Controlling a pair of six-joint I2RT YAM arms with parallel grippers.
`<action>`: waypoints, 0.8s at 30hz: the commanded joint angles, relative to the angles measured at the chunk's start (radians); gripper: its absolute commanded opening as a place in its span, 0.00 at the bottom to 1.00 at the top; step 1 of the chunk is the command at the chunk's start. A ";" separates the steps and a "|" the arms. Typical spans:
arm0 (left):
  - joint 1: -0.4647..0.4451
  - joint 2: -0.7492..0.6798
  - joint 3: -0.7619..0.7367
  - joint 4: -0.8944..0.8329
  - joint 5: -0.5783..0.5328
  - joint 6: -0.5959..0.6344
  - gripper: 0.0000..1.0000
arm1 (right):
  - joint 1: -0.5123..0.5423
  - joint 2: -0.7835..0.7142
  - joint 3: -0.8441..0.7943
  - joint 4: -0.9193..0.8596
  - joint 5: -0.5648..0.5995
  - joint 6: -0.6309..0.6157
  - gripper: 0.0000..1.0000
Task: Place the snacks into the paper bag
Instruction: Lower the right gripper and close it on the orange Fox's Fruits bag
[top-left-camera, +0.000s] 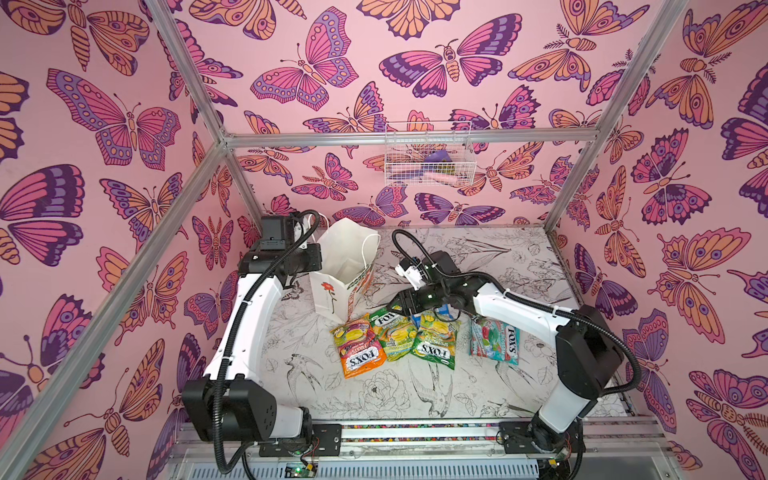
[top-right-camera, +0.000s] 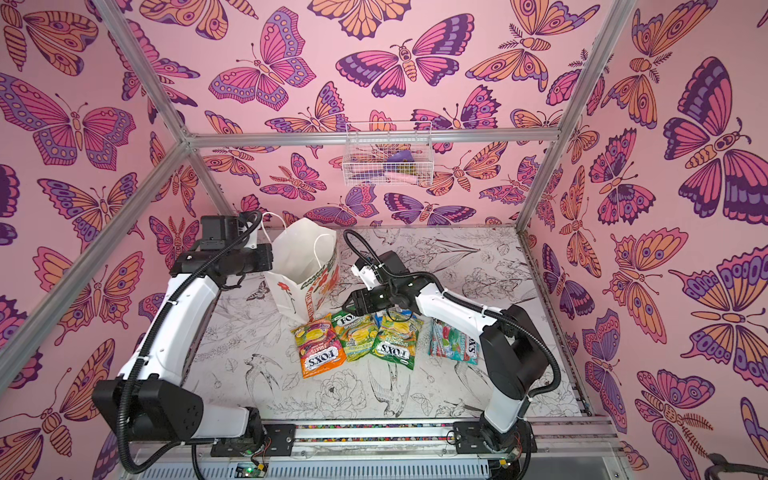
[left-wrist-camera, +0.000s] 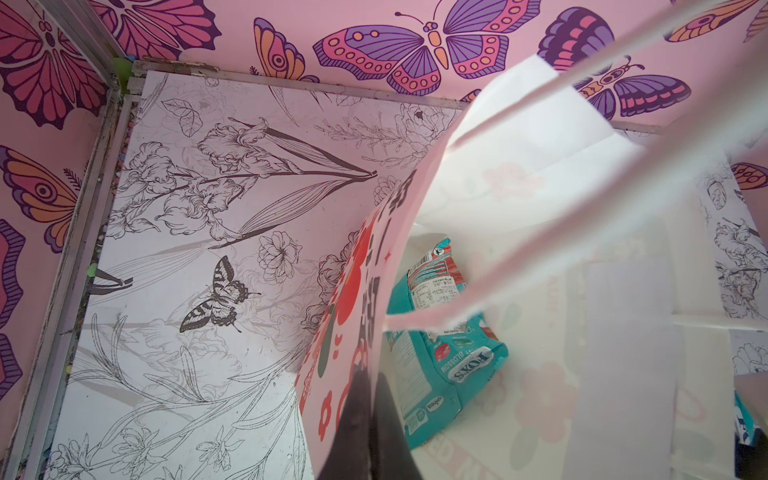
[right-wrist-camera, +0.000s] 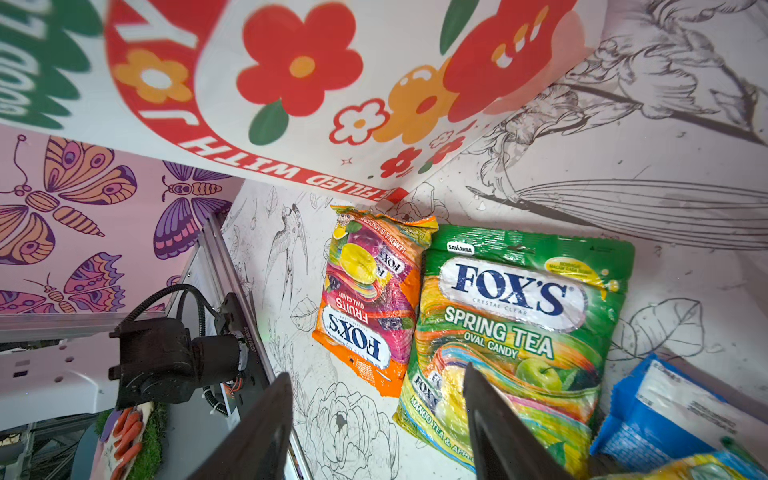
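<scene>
- Orange and glossy, the orange packet (top-left-camera: 358, 351) lies nearest, flat on the flower-print table (top-left-camera: 374, 399), at the left end of the snack row.
- The left green packet (top-left-camera: 388, 332) touches its right edge. The right green packet (top-left-camera: 434, 345) lies just beside that one.
- The teal packet (top-left-camera: 494, 340) lies flat, apart to the right, its far end under the right arm.
- The right gripper (right-wrist-camera: 374, 419) hangs over the far end of the row with its jaws apart and nothing between them. One finger is above the left green packet.
- A small blue packet (right-wrist-camera: 665, 415) peeks out between the green packets.
- The paper bag (top-left-camera: 345, 266) stands just beyond the row, left of centre, mouth open. A second teal packet (left-wrist-camera: 440, 357) lies inside.
- The left gripper (left-wrist-camera: 365, 399) is closed tight, seemingly pinching the bag's left rim. The view is blurred there.
- A wire basket (top-left-camera: 428, 153) hangs on the far wall, its contents unclear.
</scene>
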 joint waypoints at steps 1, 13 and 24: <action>0.010 0.001 -0.011 -0.003 0.004 -0.008 0.00 | 0.019 0.037 0.032 0.020 -0.017 0.013 0.66; 0.011 0.001 -0.013 0.000 0.022 -0.012 0.00 | 0.059 0.131 0.069 0.037 -0.021 0.037 0.65; 0.011 -0.001 -0.015 0.004 0.038 -0.015 0.00 | 0.086 0.198 0.093 0.049 -0.018 0.052 0.60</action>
